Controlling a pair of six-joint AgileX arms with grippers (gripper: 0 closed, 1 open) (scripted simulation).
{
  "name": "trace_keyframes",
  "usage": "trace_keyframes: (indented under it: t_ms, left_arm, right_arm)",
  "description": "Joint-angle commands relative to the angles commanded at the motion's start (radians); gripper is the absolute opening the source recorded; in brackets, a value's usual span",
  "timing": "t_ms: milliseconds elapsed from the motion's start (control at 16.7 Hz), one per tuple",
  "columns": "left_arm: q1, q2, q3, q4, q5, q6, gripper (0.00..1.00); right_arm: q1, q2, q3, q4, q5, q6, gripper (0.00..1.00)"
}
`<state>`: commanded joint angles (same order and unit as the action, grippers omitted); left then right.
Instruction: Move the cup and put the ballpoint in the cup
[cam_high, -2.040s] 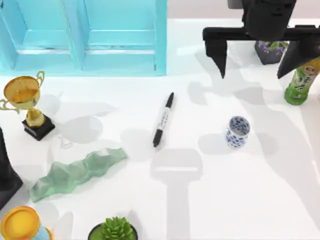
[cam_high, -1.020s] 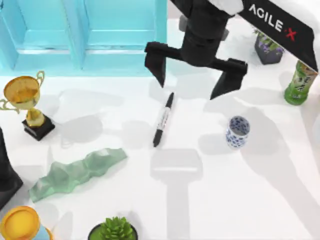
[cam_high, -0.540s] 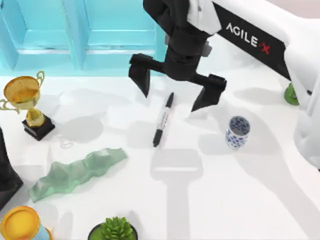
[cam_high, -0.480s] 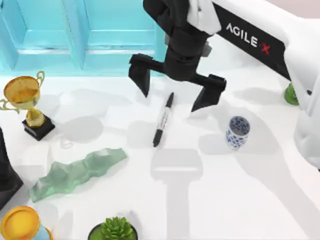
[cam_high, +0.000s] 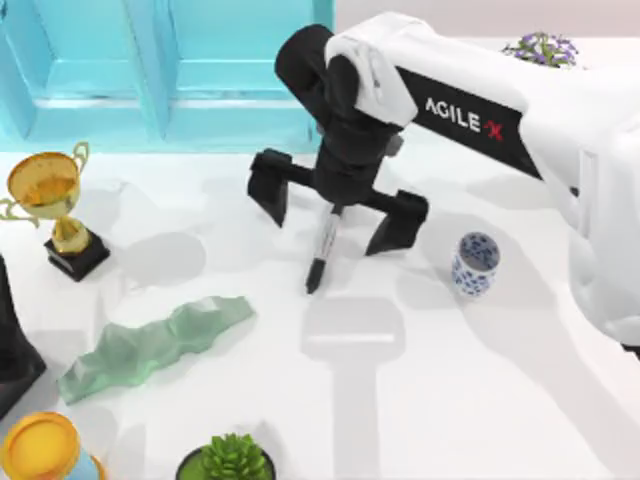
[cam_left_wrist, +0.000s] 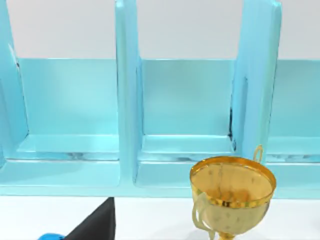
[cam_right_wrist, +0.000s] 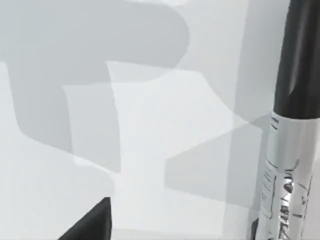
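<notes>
1. The right hand (cam_high: 335, 212) hangs over the middle of the worktop (cam_high: 480, 390), fingers spread wide. One fingertip stands at each side of the ballpoint (cam_high: 324, 248); whether either touches it cannot be told.
2. The ballpoint lies flat on the worktop, its length running from the far edge toward the near edge with a slight slant. Its upper end sits beneath the right hand's body; its lower tip points toward the near edge. In the right wrist view the barrel (cam_right_wrist: 287, 150) shows close up, black above a silver-grey label band.
3. The cup (cam_high: 473, 264) stands upright on the worktop, to the right of the ballpoint and just beside the right hand's right fingertip, apart from it.
4. The white right arm (cam_high: 520, 110), lettered AGILEX, reaches in from the right edge of the worktop toward its middle.
5. The blue shelf unit (cam_high: 165, 70) stands along the far edge at the far left corner.
6. The gold trophy (cam_high: 50, 205) stands on its black base near the left edge, in front of the shelf unit; the left wrist view shows its bowl (cam_left_wrist: 232, 192) before the shelf compartments.
7. The green wavy piece (cam_high: 150, 345) lies toward the near left part of the worktop. A succulent plant (cam_high: 228, 460) sits at the near edge. A yellow-orange round object (cam_high: 40, 450) sits in the near left corner.
8. The left arm (cam_high: 12, 340) stays at the left edge; its hand's state cannot be told.
</notes>
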<state>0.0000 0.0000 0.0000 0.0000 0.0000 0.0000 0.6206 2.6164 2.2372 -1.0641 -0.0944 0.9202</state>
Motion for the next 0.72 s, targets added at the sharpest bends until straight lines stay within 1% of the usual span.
trace_keyframes:
  t_ms: [120, 360, 720]
  left_arm:
    - [0.0, 0.0, 0.0, 0.0, 0.0, 0.0, 1.0]
    - [0.0, 0.0, 0.0, 0.0, 0.0, 0.0, 1.0]
    - [0.0, 0.0, 0.0, 0.0, 0.0, 0.0, 1.0]
  right_arm:
    - [0.003, 0.014, -0.026, 0.037, 0.001, 0.004, 1.0]
    - [0.004, 0.015, -0.028, 0.039, 0.001, 0.004, 1.0]
    - [0.004, 0.015, -0.028, 0.039, 0.001, 0.004, 0.55]
